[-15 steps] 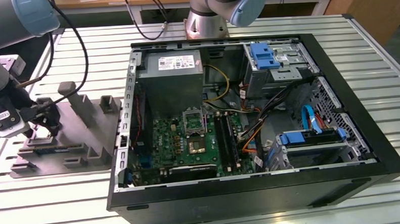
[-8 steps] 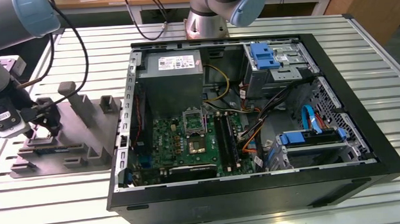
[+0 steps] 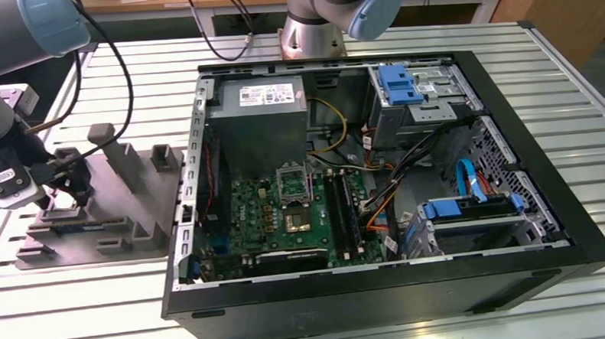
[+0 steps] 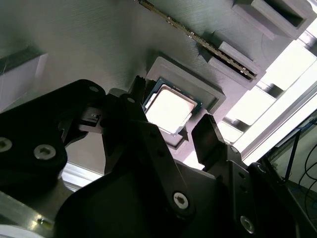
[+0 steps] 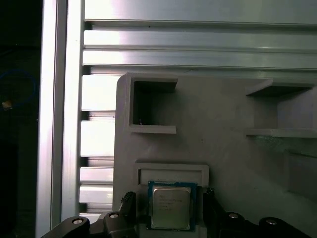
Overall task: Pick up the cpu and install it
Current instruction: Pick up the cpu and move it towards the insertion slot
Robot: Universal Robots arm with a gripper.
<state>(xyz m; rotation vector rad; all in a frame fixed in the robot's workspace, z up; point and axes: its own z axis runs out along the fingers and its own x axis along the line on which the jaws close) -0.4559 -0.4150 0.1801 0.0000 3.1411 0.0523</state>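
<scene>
While the cpu [image 5: 171,207] lies in its grey holder [image 5: 208,114], the pincer [image 5: 168,201] stands released astride it. Faint print, too small to read, marks its top in the first wrist view

Cameras: one high and set back, two close in at the wrist.

The exterior view looks steeply down on the slatted bench [image 3: 84,301] from well back. It takes in the whole open computer case [image 3: 550,227] at centre and right, and the grey holder plate [image 3: 151,208] at the frame's left, where the claw [image 3: 64,199] hangs. The first wrist view faces almost straight down onto that plate from close by. The second wrist view looks slantwise past the claw's dark linkage, nearer still. Both wrist views share the cpu [image 5: 170,206] in its recess between the parted fingers, and all three views share the plate.
</scene>
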